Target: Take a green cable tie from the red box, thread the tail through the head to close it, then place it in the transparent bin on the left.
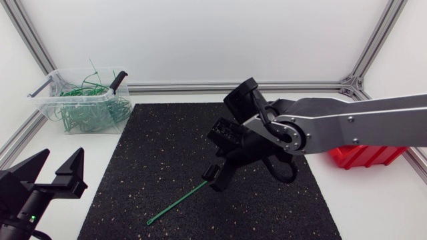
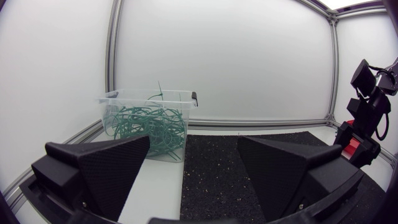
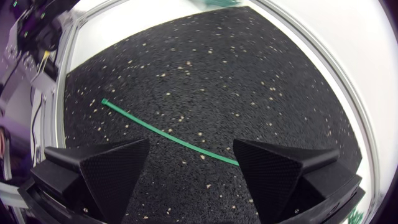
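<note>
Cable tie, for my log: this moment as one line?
cable tie: unlooped, flat on mat | right gripper: open, over its end | left gripper: open, away

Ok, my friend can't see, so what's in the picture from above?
The right gripper hangs open over a black mat, at one end of a green cable tie lying flat. The left gripper sits open, with a clear bin of green ties beyond it; a red box peeks out under the right arm.

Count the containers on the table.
2: the transparent bin at the far left, and the red box at the right, partly hidden under the right arm.
</note>
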`<state>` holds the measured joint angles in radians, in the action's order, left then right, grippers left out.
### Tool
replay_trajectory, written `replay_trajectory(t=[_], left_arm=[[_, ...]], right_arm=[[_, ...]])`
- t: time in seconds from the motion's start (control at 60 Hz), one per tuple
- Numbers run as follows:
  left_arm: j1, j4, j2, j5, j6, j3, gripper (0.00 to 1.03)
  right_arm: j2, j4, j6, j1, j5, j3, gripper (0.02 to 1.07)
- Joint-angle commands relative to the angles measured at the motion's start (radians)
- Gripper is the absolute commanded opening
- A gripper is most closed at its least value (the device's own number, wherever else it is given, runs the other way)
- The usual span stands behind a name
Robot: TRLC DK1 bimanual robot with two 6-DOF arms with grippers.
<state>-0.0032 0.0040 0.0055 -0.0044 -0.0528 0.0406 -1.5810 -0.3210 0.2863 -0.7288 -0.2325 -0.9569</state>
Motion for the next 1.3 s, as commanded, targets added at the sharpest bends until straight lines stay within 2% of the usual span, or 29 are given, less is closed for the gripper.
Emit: replay_trajectory(t=[0.0,0.283,0.417,0.6,0.733,0.817,0.967,1.133,1.2,1.283], left_arm=[[-0.004,-0.030,0.004,0.007,-0.010,-0.036,0.99],[-0.006,-0.030,0.007,0.007,-0.010,-0.036,0.99],[-0.004,-0.030,0.008,0.007,-0.010,-0.036,0.99],[-0.006,-0.030,0.008,0.007,-0.010,-0.036,0.99],[-0.009,-0.030,0.010,0.007,-0.010,-0.036,0.99],[-0.011,-0.030,0.011,0.007,-0.010,-0.036,0.99],[-0.011,-0.030,0.011,0.007,-0.010,-0.036,0.99],[-0.009,-0.030,0.011,0.007,-0.010,-0.036,0.99],[-0.009,-0.030,0.011,0.007,-0.010,-0.036,0.99],[-0.009,-0.030,0.011,0.006,-0.010,-0.036,0.99]], right_arm=[[-0.033,-0.039,0.168,-0.052,0.001,-0.051,1.02],[-0.211,-0.236,0.329,-0.113,0.018,-0.229,1.02],[-0.263,-0.262,0.407,-0.193,0.078,-0.256,1.02],[-0.352,-0.337,0.471,-0.241,0.073,-0.329,1.02],[-0.398,-0.342,0.476,-0.251,0.068,-0.376,0.88],[-0.419,-0.349,0.485,-0.253,0.053,-0.401,0.86],[-0.458,-0.362,0.510,-0.265,0.051,-0.434,0.66],[-0.471,-0.365,0.527,-0.268,0.056,-0.442,0.59],[-0.478,-0.366,0.534,-0.264,0.056,-0.447,0.52],[-0.484,-0.366,0.539,-0.261,0.055,-0.450,0.51]])
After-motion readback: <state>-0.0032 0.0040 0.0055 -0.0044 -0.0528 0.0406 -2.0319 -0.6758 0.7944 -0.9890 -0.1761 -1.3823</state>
